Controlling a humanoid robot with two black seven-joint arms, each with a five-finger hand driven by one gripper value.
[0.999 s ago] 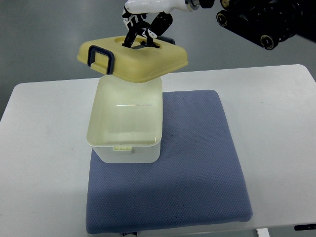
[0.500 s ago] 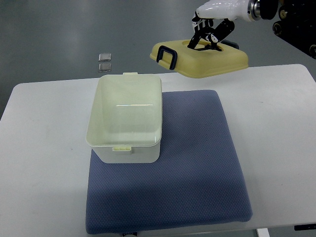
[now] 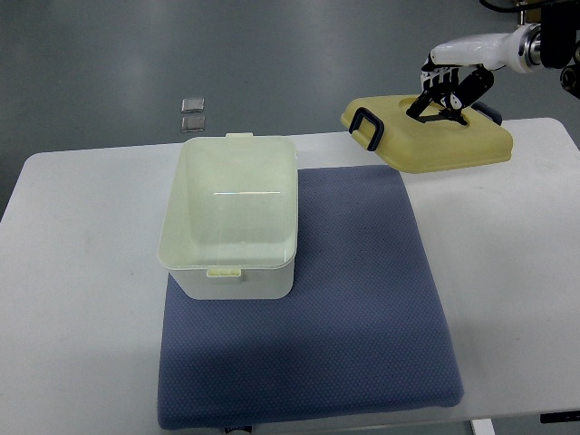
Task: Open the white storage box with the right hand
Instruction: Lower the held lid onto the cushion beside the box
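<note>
The right hand (image 3: 446, 93) gripped the pale yellow plastic lid (image 3: 426, 136), well to the right of the open white storage box (image 3: 231, 217).

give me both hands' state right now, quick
Right hand: shut on the yellow lid, gripping its top handle, held over the table's far right.
Left hand: not in view.

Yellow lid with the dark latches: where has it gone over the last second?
The right hand, gripping the yellow plastic lid by its top handle, carried it from above the open white storage box rightward and lower, toward the table's far right. Box and blue mat stayed put.
</note>
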